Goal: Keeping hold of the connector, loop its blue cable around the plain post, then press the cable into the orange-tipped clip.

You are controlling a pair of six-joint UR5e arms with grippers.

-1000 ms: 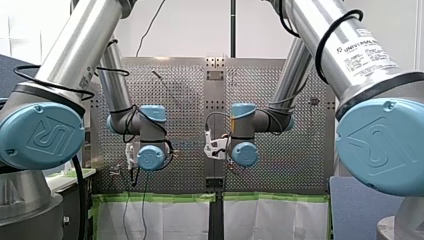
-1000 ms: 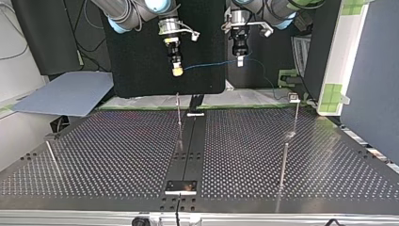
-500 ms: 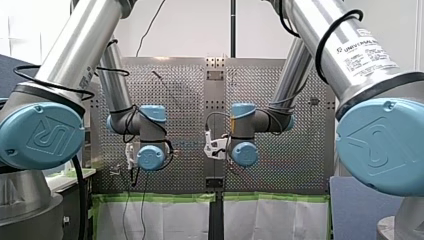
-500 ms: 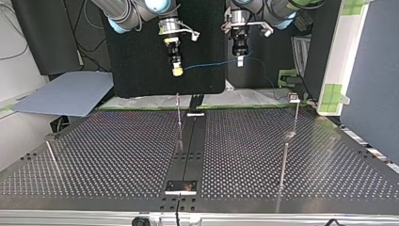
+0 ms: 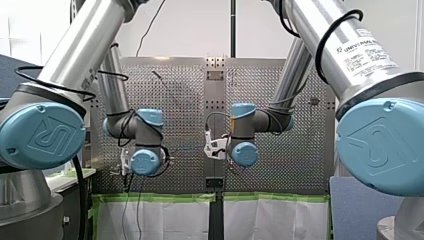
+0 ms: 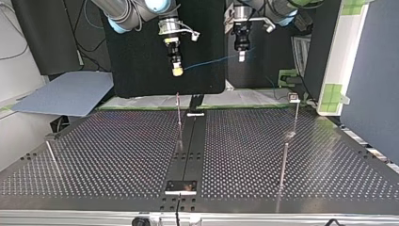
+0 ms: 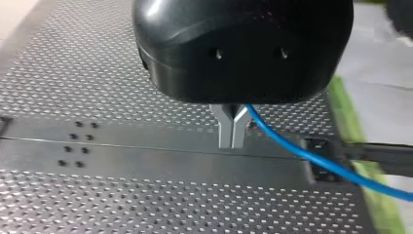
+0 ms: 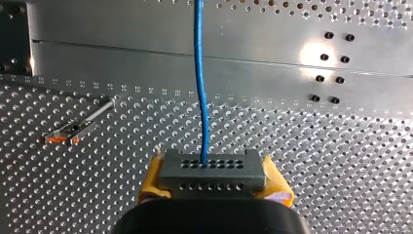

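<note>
Grey metal is what you find in my right gripper [image 8: 213, 181]: the connector [image 8: 212, 168], pinched on both flanks by the yellow pads [image 8: 152, 181], its rows of holes facing the table [image 8: 341, 170]. The blue cable [image 8: 199, 73] leaves the connector's middle and runs straight ahead of the gripper, across a smooth strip [image 8: 122, 58] in the perforated surface. The orange-tipped clip [image 8: 72, 132] shows on the perforations off to one side of the gripper, well apart from the cable.

My left gripper [image 7: 233, 141] has its metal fingers [image 7: 225, 126] pressed together on the cable, which comes out at their side and trails away past the table's edge.

In the top view you will note that both arms come down from the upper edge, grippers pointing straight down and held well above the table. My left gripper hangs a little higher than my right. The cable spans the gap between them, rising toward my left. A thin post [image 6: 179, 117] stands on the table below my right gripper, clear of the cable. I cannot tell whether it is the plain one.
</note>
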